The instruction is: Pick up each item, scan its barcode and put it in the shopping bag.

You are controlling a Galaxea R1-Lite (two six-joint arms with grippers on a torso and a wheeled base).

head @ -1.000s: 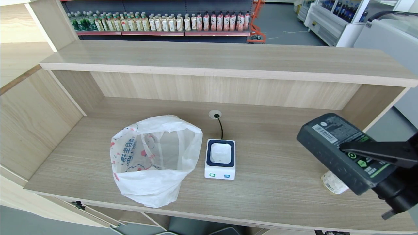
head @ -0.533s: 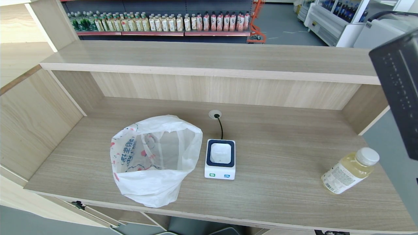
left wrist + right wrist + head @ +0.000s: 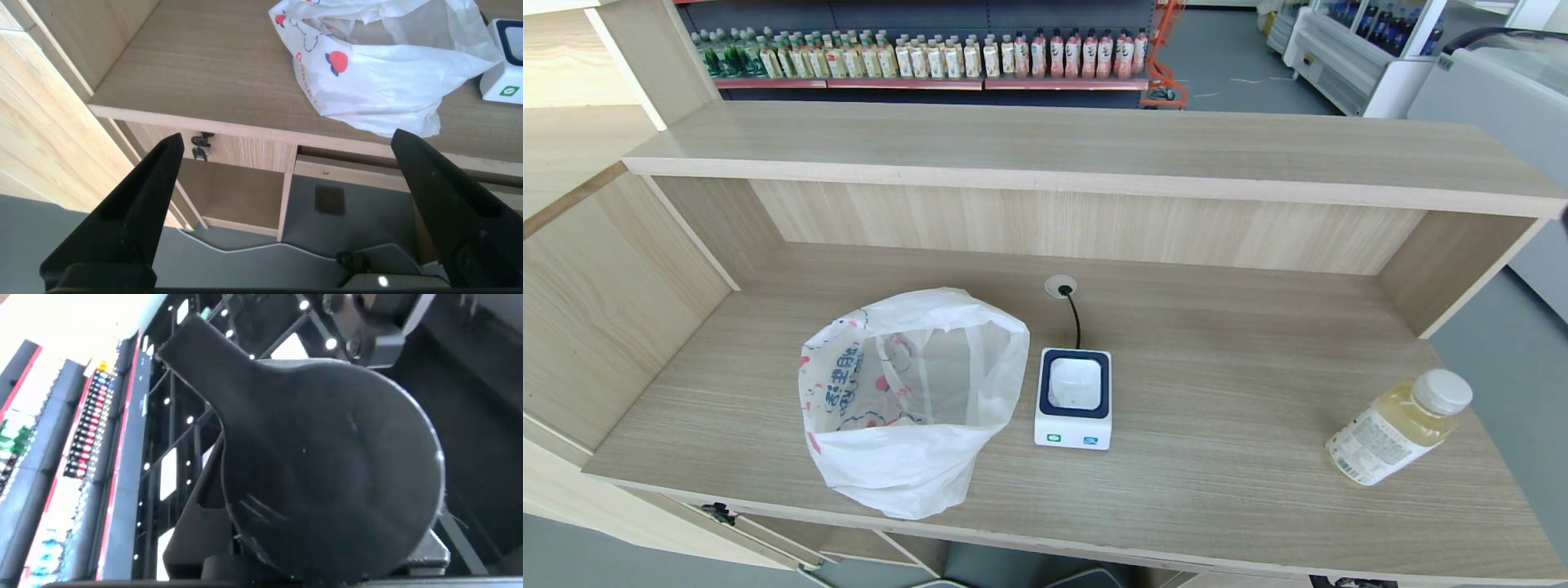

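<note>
- Right gripper (image 3: 245, 408) is clamped on the dark canister (image 3: 343, 465), tipped up toward the ceiling lights.
- A second ago that canister was low over the table's (image 3: 1225, 490) right edge, hiding the bottle (image 3: 1398, 437); it has since swung up and away, baring the bottle near the front right corner.
- Left gripper (image 3: 286, 143) hangs, fingers apart, off the table's front edge near the shopping bag (image 3: 907, 400).
- I judge the scan not done: the canister must come back over the scanner (image 3: 1075, 398), mid-table beside the bag.
</note>
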